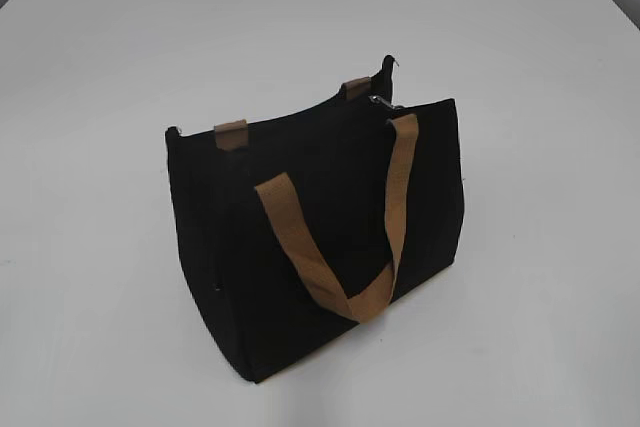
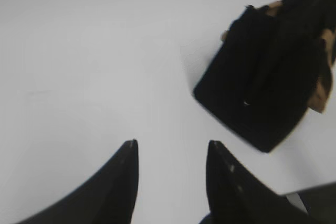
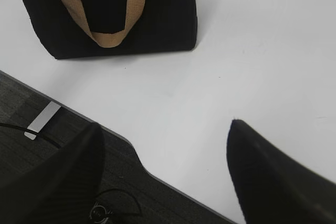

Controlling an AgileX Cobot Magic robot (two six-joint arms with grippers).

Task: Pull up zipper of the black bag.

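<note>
The black bag [image 1: 300,237] stands upright in the middle of the white table, with a tan strap handle [image 1: 340,247] hanging down its front face. The zipper [image 1: 381,101], a small silvery pull, sits at the far right end of the bag's top. Neither gripper shows in the exterior view. My left gripper [image 2: 170,148] is open and empty over bare table, with the bag [image 2: 262,77] up and to its right. My right gripper [image 3: 163,127] is open and empty at the table's near edge, with the bag [image 3: 157,19] ahead at upper left.
The white table [image 1: 100,327] surrounds the bag on all sides. The right wrist view shows the table's front edge with a notch [image 3: 131,148], dark floor [image 3: 31,103] below it, and a cable [image 3: 52,140].
</note>
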